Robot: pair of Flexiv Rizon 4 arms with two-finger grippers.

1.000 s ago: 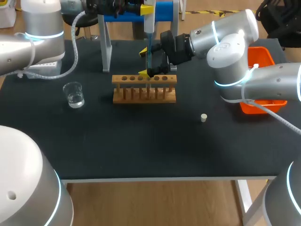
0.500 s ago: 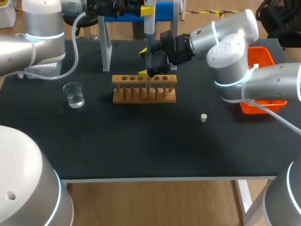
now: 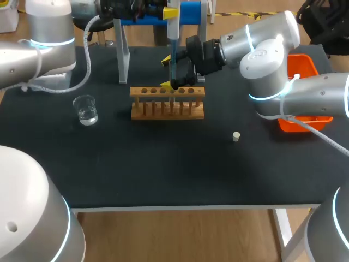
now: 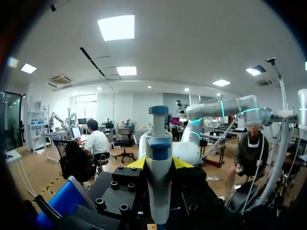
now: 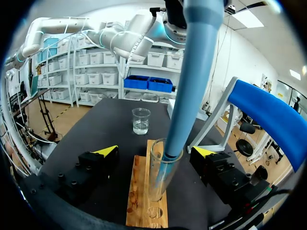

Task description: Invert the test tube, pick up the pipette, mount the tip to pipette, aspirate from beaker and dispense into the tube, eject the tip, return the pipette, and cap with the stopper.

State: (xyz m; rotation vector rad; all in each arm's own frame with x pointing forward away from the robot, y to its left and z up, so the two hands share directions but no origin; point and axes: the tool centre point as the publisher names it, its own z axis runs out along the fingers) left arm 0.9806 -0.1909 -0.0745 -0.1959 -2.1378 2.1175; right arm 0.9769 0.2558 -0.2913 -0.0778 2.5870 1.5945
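Tube (image 5: 158, 184), clear glass, in your wooden rack (image 5: 136, 191), right gripper (image 5: 156, 151) wide open around it; left gripper (image 4: 159, 163) clamps the pipette (image 4: 159, 143).

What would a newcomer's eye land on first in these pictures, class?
The pipette held upright in the left gripper, its blue tip dipping into the mouth of the test tube standing in the wooden rack. The right gripper brackets the tube, fingers not touching it; a beaker of clear liquid sits off to the rack's left.
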